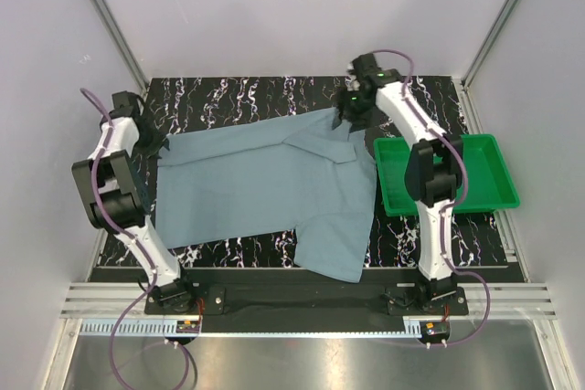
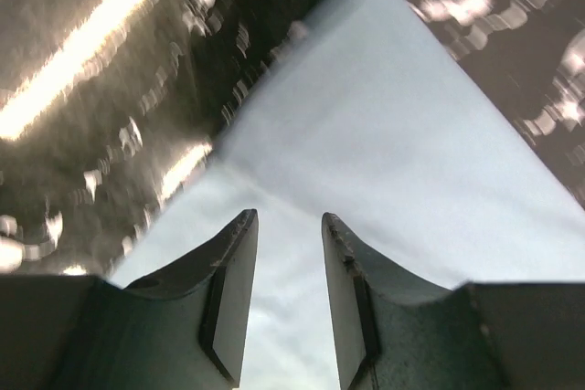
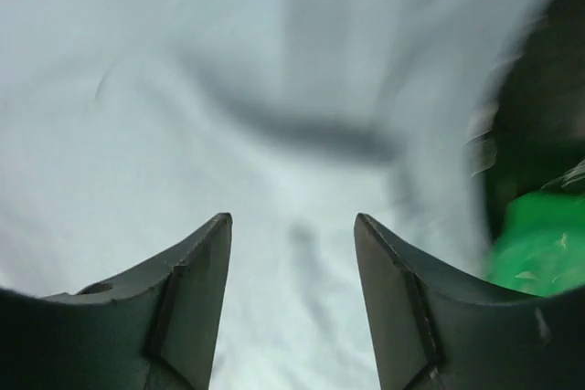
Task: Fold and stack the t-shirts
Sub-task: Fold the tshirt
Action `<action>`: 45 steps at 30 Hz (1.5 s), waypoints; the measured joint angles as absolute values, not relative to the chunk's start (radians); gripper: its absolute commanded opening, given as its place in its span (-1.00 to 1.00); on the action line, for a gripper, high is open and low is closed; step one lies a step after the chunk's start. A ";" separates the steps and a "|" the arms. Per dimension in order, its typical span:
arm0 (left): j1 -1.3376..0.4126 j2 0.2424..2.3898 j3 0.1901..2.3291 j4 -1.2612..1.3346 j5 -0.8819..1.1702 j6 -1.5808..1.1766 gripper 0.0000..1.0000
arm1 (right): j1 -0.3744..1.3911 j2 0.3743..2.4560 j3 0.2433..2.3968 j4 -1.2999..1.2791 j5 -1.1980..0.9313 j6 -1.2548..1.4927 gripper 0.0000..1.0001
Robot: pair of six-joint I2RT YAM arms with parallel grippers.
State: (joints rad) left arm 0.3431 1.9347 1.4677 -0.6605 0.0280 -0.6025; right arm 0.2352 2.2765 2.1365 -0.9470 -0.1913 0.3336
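The blue-grey t-shirt [image 1: 265, 189] lies spread across the black marbled table, its collar near the far right. My left gripper [image 1: 154, 145] is at the shirt's far left corner. In the left wrist view the gripper [image 2: 289, 218] is open with the shirt's corner [image 2: 366, 162] just beyond the fingertips. My right gripper [image 1: 345, 116] is at the shirt's far right edge near the collar. In the right wrist view the gripper [image 3: 292, 218] is open over the cloth [image 3: 228, 116], holding nothing.
A green plastic tray [image 1: 445, 173] stands at the right of the table, next to the shirt's right edge; it also shows in the right wrist view [image 3: 535, 244]. White walls enclose the table on the left, back and right.
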 measured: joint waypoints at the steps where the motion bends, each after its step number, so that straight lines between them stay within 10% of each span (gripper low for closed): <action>1: 0.329 1.900 1.451 -0.662 0.016 -0.603 -0.21 | 0.274 2.237 2.097 -0.944 -0.184 0.309 0.28; 9: 0.208 1.725 1.308 -0.662 0.009 -0.630 -0.22 | 0.533 2.206 2.063 -0.924 -0.169 0.197 -0.21; 45: 0.210 1.700 1.211 -0.679 0.024 -0.624 -0.24 | 0.450 2.458 2.189 -0.730 0.095 0.399 -0.03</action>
State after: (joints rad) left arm 0.2104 1.6997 1.2114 -0.6788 0.0238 -0.6235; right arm 0.4503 2.4580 2.1891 -0.7303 0.0952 0.3992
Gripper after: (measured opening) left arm 0.384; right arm 0.471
